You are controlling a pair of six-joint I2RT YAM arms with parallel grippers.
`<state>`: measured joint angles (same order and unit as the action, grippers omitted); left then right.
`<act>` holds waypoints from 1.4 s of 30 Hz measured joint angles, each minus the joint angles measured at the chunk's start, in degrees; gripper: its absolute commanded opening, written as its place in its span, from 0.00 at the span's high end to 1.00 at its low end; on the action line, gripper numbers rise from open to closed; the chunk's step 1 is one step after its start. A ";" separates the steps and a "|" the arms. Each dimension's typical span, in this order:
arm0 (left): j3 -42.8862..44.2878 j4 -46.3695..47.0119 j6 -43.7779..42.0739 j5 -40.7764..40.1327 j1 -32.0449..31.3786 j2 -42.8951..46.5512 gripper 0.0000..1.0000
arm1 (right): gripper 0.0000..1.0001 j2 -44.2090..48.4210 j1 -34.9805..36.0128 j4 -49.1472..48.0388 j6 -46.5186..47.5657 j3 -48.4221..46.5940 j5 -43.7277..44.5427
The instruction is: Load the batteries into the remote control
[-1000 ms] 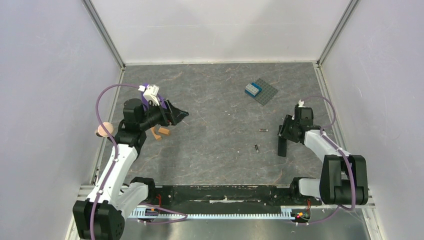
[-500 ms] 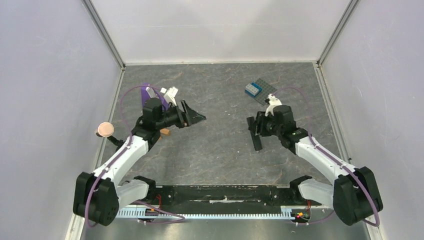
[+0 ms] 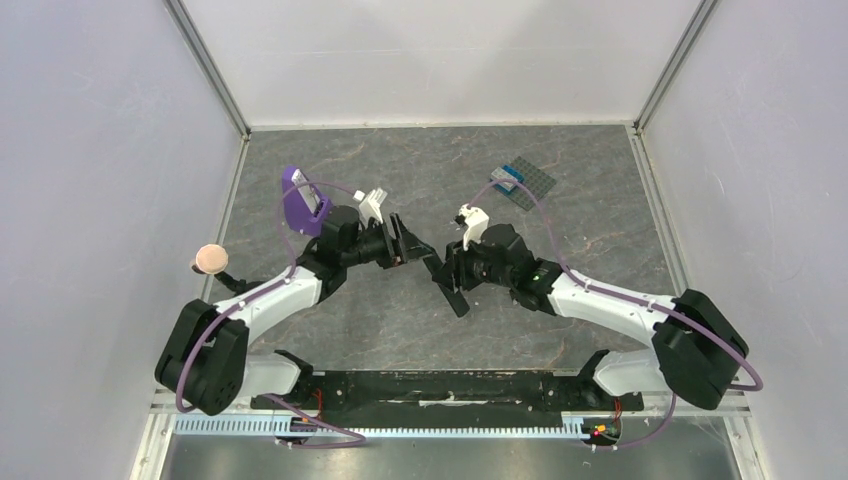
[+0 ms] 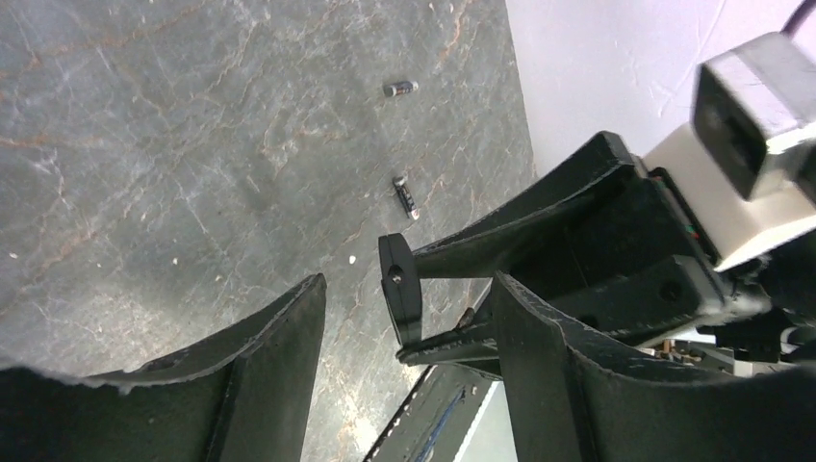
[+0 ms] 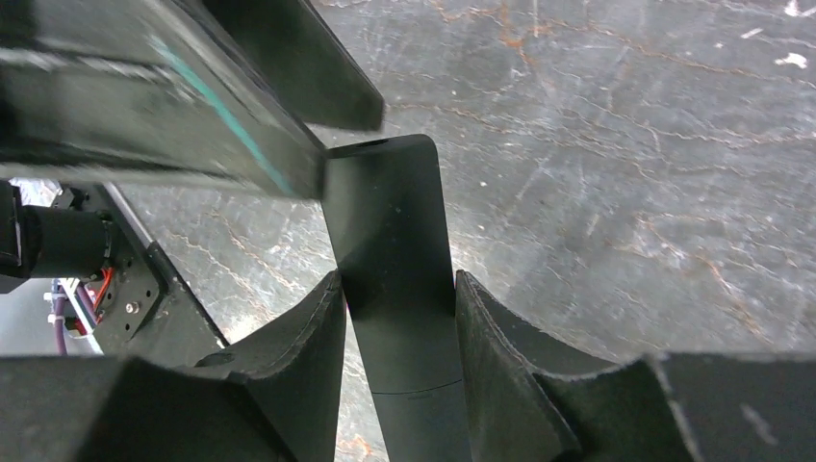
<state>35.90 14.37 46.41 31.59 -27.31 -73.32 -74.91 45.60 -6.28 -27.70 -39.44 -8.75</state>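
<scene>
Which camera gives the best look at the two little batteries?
The left wrist view: the batteries both lie in plain sight there, apart from each other. In the top view I cannot find them, and the right wrist view shows none.

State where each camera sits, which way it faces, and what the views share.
Top external: above, behind the arm bases, looking down on the table; both arms, left gripper, right gripper show.
Left wrist: on the left arm, facing past its fingers toward the batteries.
Right wrist: on the right arm, facing down; its fingers clamp the remote control.
Shared: all show the remote control.
</scene>
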 measured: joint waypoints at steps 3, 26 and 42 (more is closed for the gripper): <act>-2.05 2.05 1.49 -0.22 -0.98 -0.68 0.38 | 0.75 -1.25 1.44 -1.25 -0.66 -0.87 0.00; -3.85 -4.44 6.05 -8.76 -4.33 5.79 0.98 | 0.03 1.66 5.55 1.20 -1.57 -4.44 4.31; 9.20 -14.36 14.38 -15.04 -4.20 23.41 0.98 | 0.17 17.07 5.40 -11.58 -32.33 4.57 6.32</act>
<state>45.10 0.01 60.80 16.56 -31.51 -49.91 -57.84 51.00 -17.87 -60.03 -34.87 -2.44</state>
